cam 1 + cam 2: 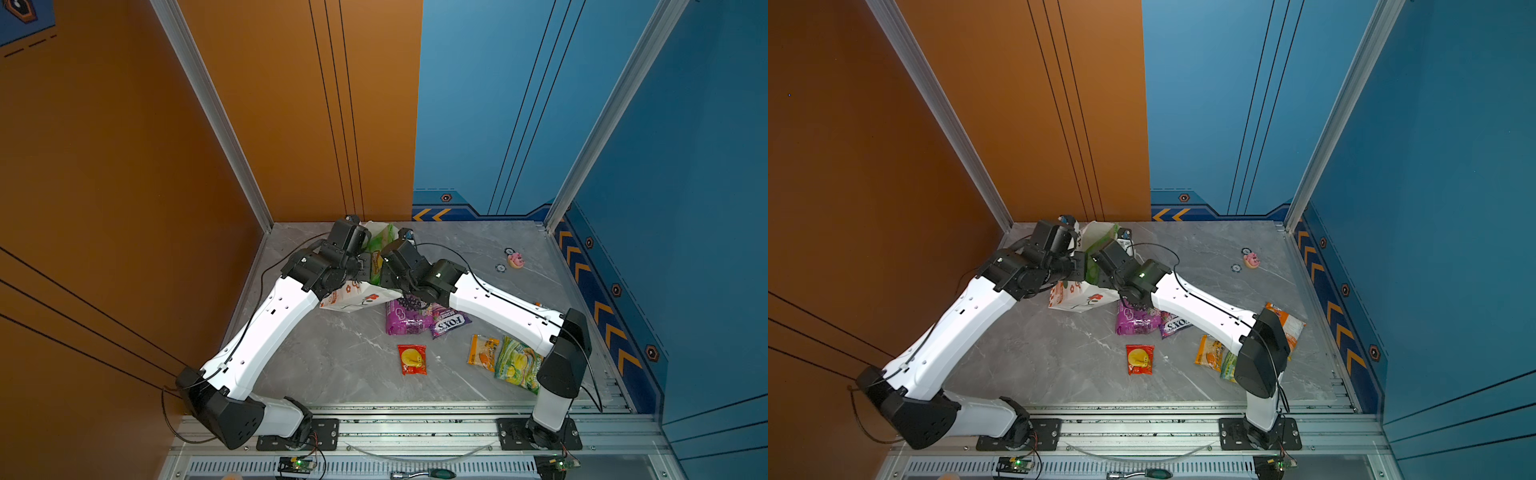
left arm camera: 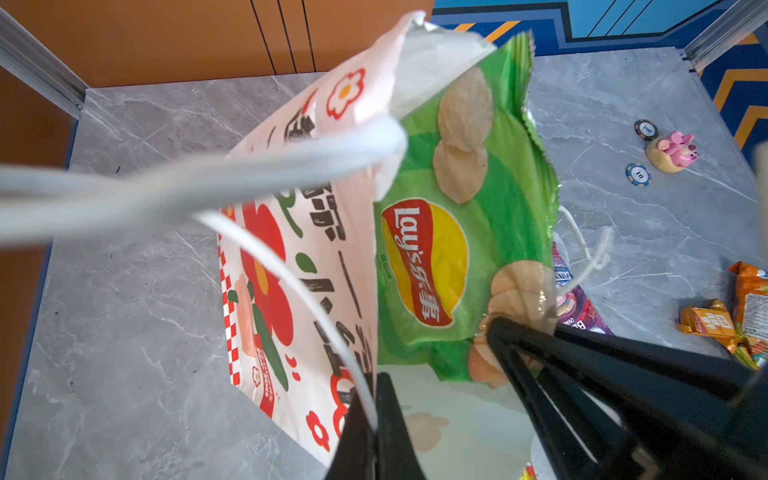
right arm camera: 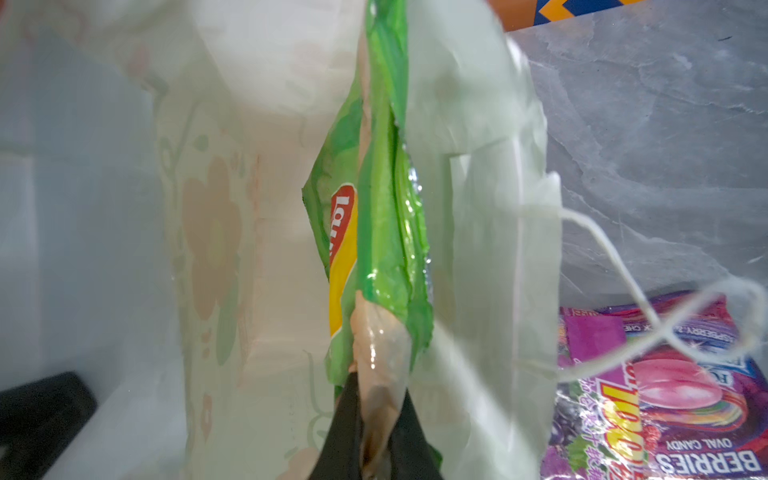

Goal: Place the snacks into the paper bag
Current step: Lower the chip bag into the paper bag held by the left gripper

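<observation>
Right wrist view: right gripper (image 3: 372, 415) clamps Lay's packet (image 3: 386, 232) inside paper bag (image 3: 478, 249), left gripper (image 2: 374, 424) pinching its rim; release judged next.

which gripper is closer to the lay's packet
Right. The right gripper clamps a corner of the Lay's packet; the left gripper clamps the edge of the bag beside it.

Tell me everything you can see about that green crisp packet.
The green Lay's packet is glossy, crinkly plastic with a red-and-yellow logo, pictured crisps and a jagged end seal. It stands on edge, partway inside the open mouth of the paper bag, beside its inner wall. The right gripper is shut on one corner.
</observation>
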You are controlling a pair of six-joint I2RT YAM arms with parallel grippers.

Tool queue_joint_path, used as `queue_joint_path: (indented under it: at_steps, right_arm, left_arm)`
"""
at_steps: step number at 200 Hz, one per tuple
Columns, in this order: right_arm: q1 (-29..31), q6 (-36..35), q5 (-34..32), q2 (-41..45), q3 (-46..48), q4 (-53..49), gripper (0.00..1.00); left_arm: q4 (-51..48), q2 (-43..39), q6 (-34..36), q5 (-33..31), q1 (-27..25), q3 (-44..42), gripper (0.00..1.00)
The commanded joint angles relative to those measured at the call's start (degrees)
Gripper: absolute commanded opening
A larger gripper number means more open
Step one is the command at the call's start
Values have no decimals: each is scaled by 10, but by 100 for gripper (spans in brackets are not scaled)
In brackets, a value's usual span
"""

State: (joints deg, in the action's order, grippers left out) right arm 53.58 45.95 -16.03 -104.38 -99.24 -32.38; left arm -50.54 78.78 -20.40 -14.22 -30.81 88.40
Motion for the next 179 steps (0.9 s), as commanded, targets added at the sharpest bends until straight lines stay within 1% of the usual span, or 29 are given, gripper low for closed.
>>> queue_joint_path:
  at_steps: [1,19,36,86,113,149,161,179]
  right_arm:
    - [-2,22,7,-2,10,29,1]
    - [-3,30,1,0,19,31,1]
    - [-3,33,10,1,24,42,1]
    - [-34,65,78,-21,27,57,2]
    - [-45,72,92,-29,25,56,6]
    - [-46,68,90,-25,24,51,16]
    - [-46,63,90,-21,23,49,22]
    - [-45,52,87,-10,20,45,34]
  left_arm:
    - [17,-17,10,18,4,-5,0]
    - [18,-15,9,23,8,-7,0]
    - [19,-13,9,30,10,-7,0]
    - [36,-23,15,57,10,-18,0]
    - [47,-34,18,57,10,-27,0]
    - [46,-31,15,46,18,-30,0]
    - [45,-31,10,43,21,-32,0]
    - [45,-30,6,38,28,-35,0]
